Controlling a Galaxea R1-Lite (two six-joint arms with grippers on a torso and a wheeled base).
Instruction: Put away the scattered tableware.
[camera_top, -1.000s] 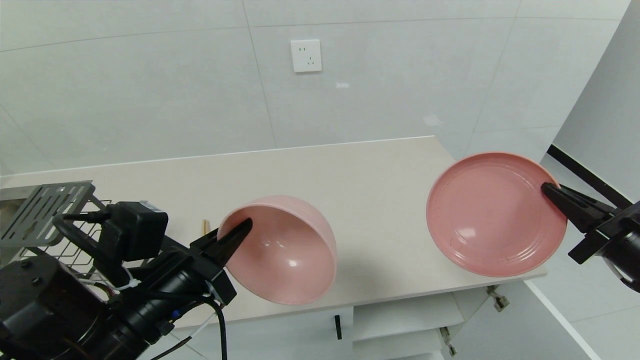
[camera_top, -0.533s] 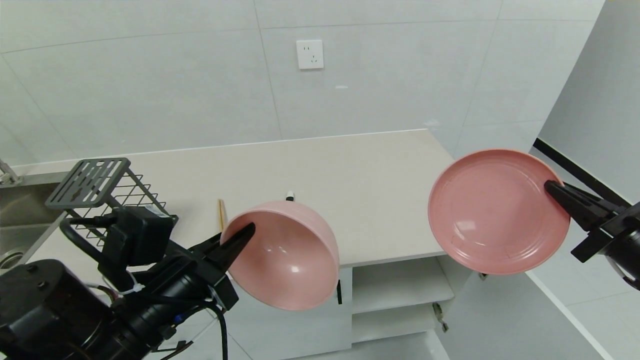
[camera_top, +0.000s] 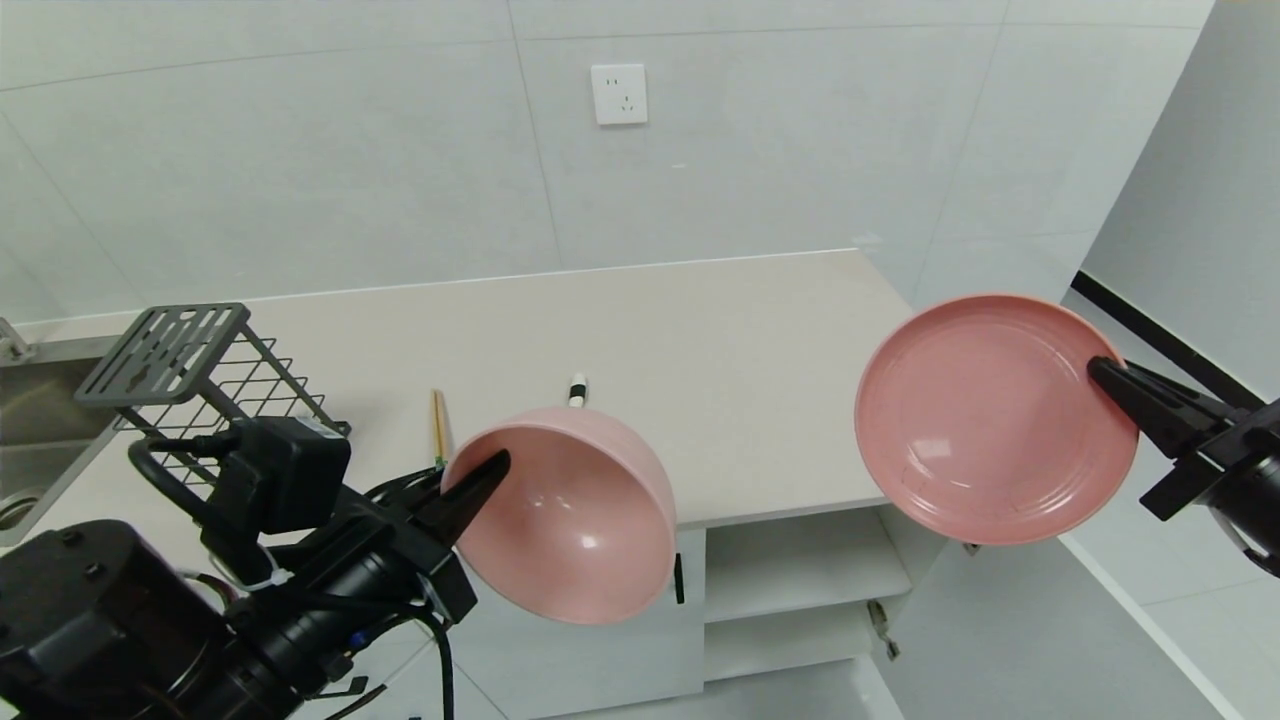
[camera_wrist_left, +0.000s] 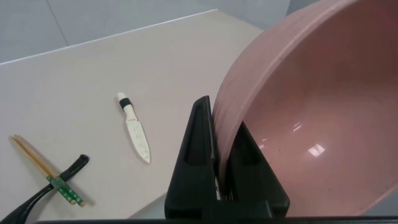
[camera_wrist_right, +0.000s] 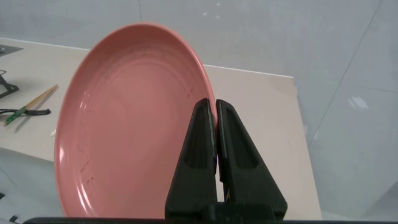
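The left gripper (camera_top: 490, 462) is clamped narrow on the rim of a pink bowl (camera_top: 580, 520), one finger inside the wall and one outside. The bowl hangs in the air tipped on its side, its hollow turned toward the head camera, over the front edge of the counter (camera_top: 720, 330) at about the middle of its length.

The right gripper (camera_top: 1098, 368) is likewise pinched tight on the rim of a pink plate (camera_top: 985, 420). The plate is held clear of any surface, stood nearly on edge with its face toward the head camera, just off the counter's front right corner.

On the counter behind the bowl lies a small knife (camera_wrist_left: 134, 127), white with a black band, pointing toward the front edge. A pair of chopsticks (camera_wrist_left: 37, 163) lies near it on the side toward the left end, apart from the knife.

A wire rack (camera_top: 165, 345) stands at the counter's left end, with a sink (camera_top: 30, 440) beside it. Below the front edge, toward the right end, a cabinet (camera_top: 790, 570) shows open shelves. An outlet (camera_top: 619, 94) sits on the tiled wall behind the back edge.
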